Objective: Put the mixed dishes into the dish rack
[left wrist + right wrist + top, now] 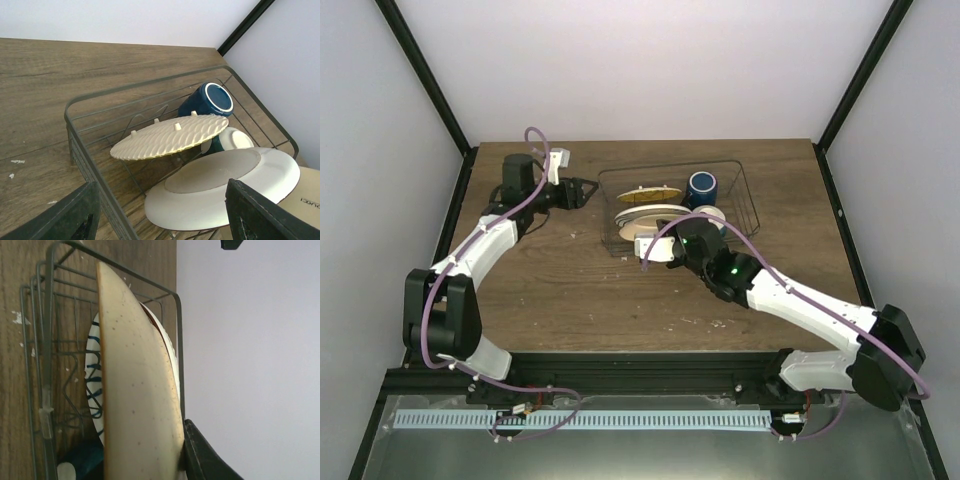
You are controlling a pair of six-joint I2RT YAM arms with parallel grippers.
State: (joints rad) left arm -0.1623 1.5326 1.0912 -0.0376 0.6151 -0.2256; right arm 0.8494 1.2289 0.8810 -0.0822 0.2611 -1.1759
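A brown wood-grain bench (570, 300) filled the middle of the frame, enclosed by plain pale walls (640, 60) with slanting black posts (420, 70) at upper left and right, under soft, even light.

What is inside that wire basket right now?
Inside the dish rack: a dark blue cup, a yellow plate, a white striped plate. A small cream bowl peeks out, mostly hidden by the plates.

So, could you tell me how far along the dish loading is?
Nearly done. The yellow plate, striped plate, blue cup and cream bowl sit in the dish rack. The right jaws are shut on the tan plate at the rack's near side; seating and releasing it is what remains. The left jaws stand open and empty.
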